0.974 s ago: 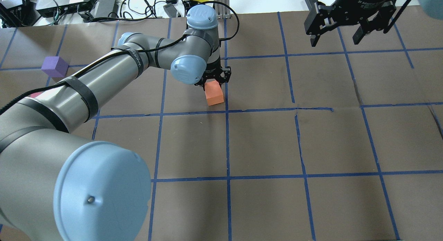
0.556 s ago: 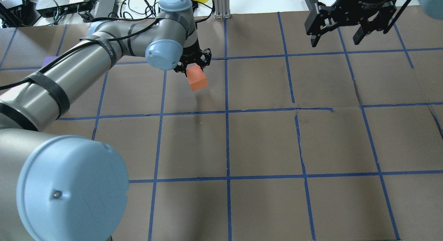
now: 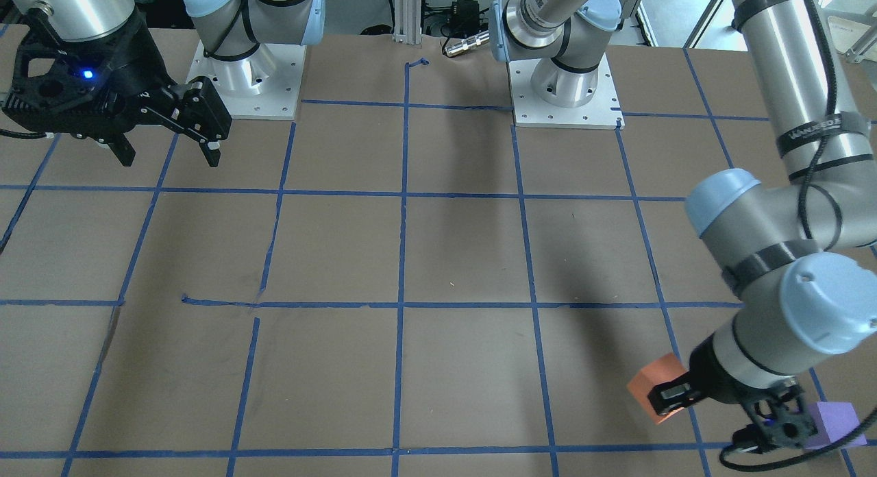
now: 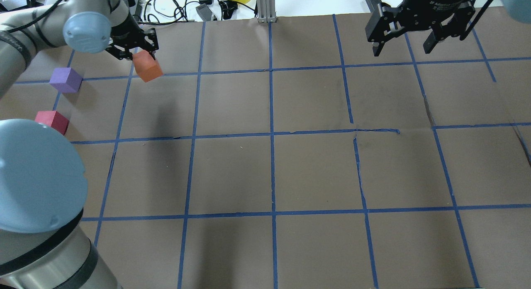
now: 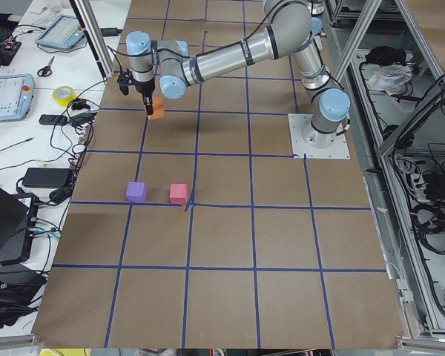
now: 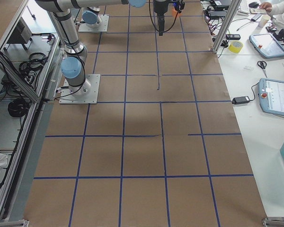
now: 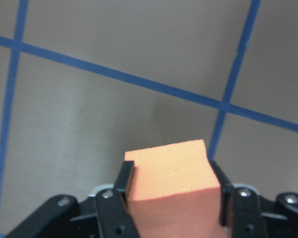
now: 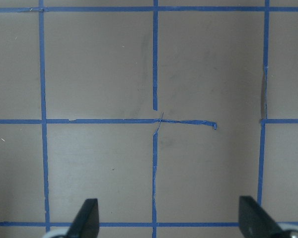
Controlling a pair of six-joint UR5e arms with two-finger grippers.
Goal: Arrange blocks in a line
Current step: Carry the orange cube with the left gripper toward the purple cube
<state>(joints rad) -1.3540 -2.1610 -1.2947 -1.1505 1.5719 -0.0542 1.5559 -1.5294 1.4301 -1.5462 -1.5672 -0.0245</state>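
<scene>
While clamping the orange foam cube, the left gripper part-hid the purple foam cube front-on. Right gripper hung spread apart.

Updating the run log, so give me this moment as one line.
left pincer: shut on orange block, lifted off table | right pincer: open, empty | purple block, red block: on table, apart
</scene>
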